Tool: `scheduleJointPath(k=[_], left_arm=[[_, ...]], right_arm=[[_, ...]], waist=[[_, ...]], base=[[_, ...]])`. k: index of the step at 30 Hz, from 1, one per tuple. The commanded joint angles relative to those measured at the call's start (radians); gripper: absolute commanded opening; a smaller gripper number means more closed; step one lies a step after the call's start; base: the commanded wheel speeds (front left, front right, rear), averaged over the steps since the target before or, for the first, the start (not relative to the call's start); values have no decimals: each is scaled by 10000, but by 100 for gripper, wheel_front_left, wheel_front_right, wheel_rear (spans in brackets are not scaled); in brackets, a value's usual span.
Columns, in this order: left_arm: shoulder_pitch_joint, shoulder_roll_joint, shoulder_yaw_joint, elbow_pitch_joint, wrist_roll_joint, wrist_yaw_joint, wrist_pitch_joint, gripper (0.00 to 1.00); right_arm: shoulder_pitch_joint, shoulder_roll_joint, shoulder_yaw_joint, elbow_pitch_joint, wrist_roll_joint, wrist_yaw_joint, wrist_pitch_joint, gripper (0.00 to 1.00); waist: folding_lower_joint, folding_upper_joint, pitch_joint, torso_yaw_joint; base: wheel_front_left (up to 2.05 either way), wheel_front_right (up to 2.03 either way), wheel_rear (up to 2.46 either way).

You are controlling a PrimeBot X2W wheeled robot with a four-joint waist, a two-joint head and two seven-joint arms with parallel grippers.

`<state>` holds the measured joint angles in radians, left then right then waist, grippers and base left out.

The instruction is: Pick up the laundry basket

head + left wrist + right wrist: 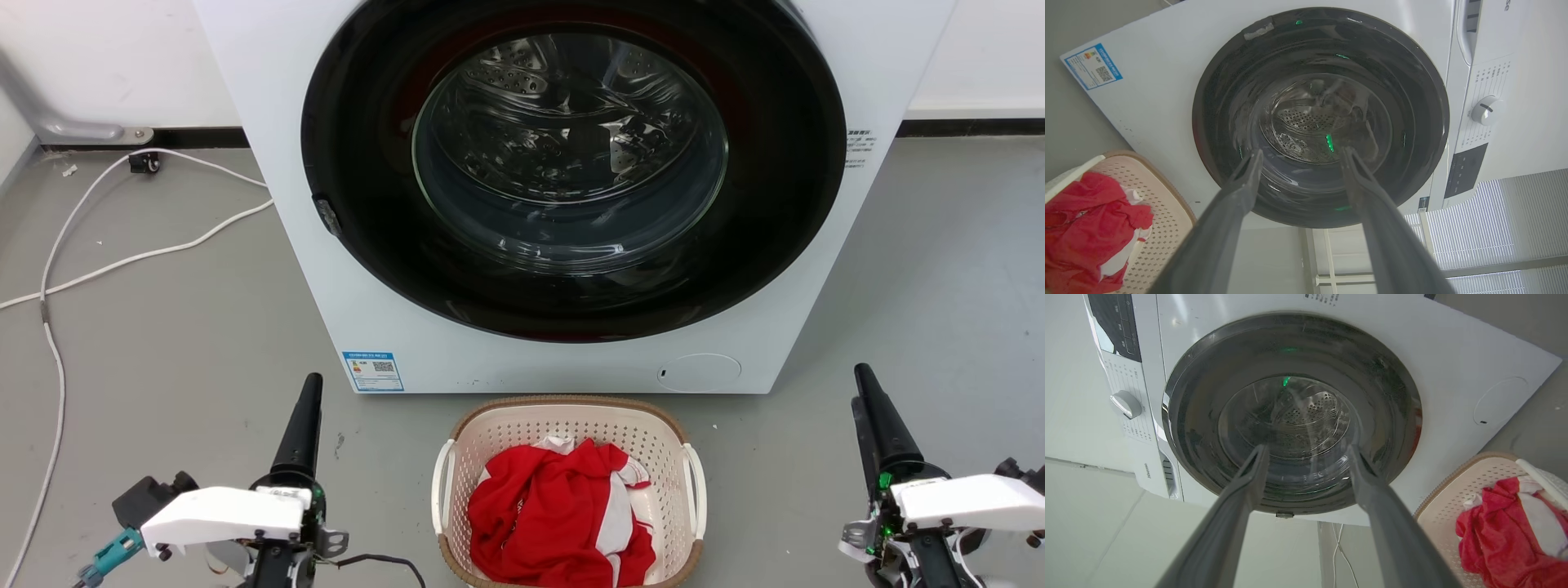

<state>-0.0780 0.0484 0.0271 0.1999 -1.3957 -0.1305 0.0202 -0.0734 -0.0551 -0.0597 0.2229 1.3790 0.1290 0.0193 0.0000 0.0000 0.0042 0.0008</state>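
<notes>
Grey floor (163, 351) all round, with a big white front-loading washer (343, 278) at the far side and its round dark glass door (571, 155) facing the camera. A white cable (122, 261) snakes over the floor on the far left. The laundry basket (563, 406) sits on the floor just in front of the washer, pretty much dead centre and near the robot, with a rumpled heap of red and white clothes (547, 514) inside. Its white loop handles (442, 482) stick out on the left and right sides. The left hand (1301, 152) hangs low to the left of the basket, well apart from it, fingers spread wide with nothing between them. The right hand (1307, 448) mirrors that on the right, also wide open, gripping nothing and clear of the basket.
</notes>
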Motion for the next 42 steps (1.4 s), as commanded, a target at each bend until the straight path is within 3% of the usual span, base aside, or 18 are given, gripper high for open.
scheduleJointPath(k=[1,20,42], left_arm=[[-230,34,-137,-316,539,-1,-133,100],[-94,34,-760,-527,4554,-1,-821,100],[18,68,-1258,-447,8193,147,-1529,100]], right_arm=[[-147,-43,64,-270,-630,7,-123,100],[-1,-25,385,-551,-5181,11,-808,100],[168,-28,699,-660,-9141,16,-1367,100]], waist=[[0,0,3,-5],[0,0,-50,19],[0,0,-132,82]], base=[[0,0,0],[0,0,0],[0,0,0]])
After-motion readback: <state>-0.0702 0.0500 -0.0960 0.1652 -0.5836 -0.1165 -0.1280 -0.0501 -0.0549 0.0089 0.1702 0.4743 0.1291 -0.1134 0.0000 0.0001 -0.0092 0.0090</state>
